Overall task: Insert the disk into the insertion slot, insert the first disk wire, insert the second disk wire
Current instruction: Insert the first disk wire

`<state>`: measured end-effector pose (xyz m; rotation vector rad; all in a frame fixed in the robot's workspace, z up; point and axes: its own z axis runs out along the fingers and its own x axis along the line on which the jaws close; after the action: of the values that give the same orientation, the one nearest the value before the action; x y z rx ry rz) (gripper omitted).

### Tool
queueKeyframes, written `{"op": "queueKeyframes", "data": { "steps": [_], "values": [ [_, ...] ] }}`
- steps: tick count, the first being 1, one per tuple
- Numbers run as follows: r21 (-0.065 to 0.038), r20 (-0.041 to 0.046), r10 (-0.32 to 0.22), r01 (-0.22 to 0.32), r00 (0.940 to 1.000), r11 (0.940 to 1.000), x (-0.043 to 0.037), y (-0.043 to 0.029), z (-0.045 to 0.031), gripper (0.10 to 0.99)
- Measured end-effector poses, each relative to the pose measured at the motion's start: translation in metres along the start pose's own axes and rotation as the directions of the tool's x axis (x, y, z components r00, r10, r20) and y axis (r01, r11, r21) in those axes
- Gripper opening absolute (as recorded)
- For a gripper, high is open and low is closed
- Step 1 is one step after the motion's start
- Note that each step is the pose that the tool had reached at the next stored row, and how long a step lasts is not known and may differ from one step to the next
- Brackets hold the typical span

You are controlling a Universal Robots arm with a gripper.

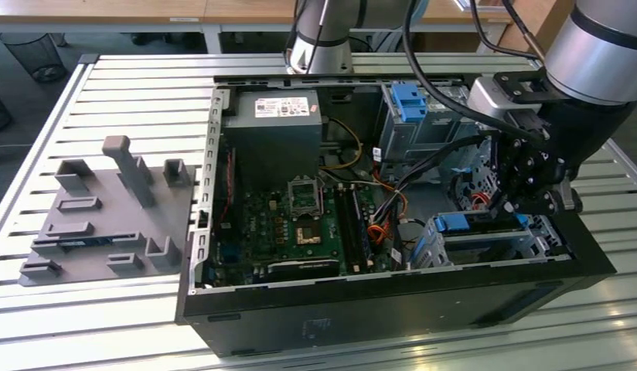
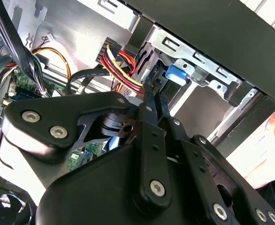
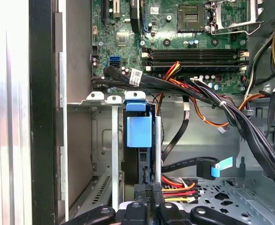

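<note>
Down at the corner of the open case (image 1: 401, 309) on the exterior view's right, the claw (image 1: 507, 207) hung over the slot (image 1: 540, 239); the case itself sat on a slatted surface (image 1: 123, 85). The disk (image 3: 139, 129) stood edge-on inside the slot, its blue carrier tab about level with the cage's rim, so I judged the first step done. In the second wrist view the fingers (image 2: 149, 126) were drawn nearly together, their tips at the disk's near end. The power wire (image 3: 182, 187), a red, yellow and black bundle, ran straight in to those tips. The claw looked closed on that wire's black plug, though the fingers hid most of the plug. I could not tell whether the plug was fully home in the disk, so the first wire seemed to be in hand rather than finished. The blue-tipped wire (image 3: 218, 168) lay loose on the perforated metal beside the slot, apart from the disk, its end plugged into nothing. By that showing the second wire was not yet done. Beyond the slot, the green board (image 3: 194, 47) lay flat in the case, with other cables draped across its edge.
</note>
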<state>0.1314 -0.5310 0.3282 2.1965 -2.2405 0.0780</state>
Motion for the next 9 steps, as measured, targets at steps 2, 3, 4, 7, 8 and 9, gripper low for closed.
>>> {"op": "queueKeyframes", "data": {
  "steps": [2,3,4,7,8,9],
  "values": [
    [0.000,-0.0002,0.000,0.000,1.0000,1.0000,0.0000,0.0000,0.0005,0.169],
    [0.000,-0.0004,0.000,0.000,1.0000,1.0000,0.0000,0.0000,0.0007,0.169],
    [0.000,-0.0002,0.000,0.000,1.0000,1.0000,0.0000,0.0000,0.0008,0.169],
    [0.000,0.0006,0.000,0.000,1.0000,1.0000,0.0000,0.0001,0.0012,0.169],
    [0.000,0.0009,0.000,0.000,1.0000,1.0000,-0.0001,0.0001,0.0013,0.176],
    [0.000,0.0008,0.000,0.000,1.0000,1.0000,0.0000,0.0001,0.0012,0.176]
  ]
}}
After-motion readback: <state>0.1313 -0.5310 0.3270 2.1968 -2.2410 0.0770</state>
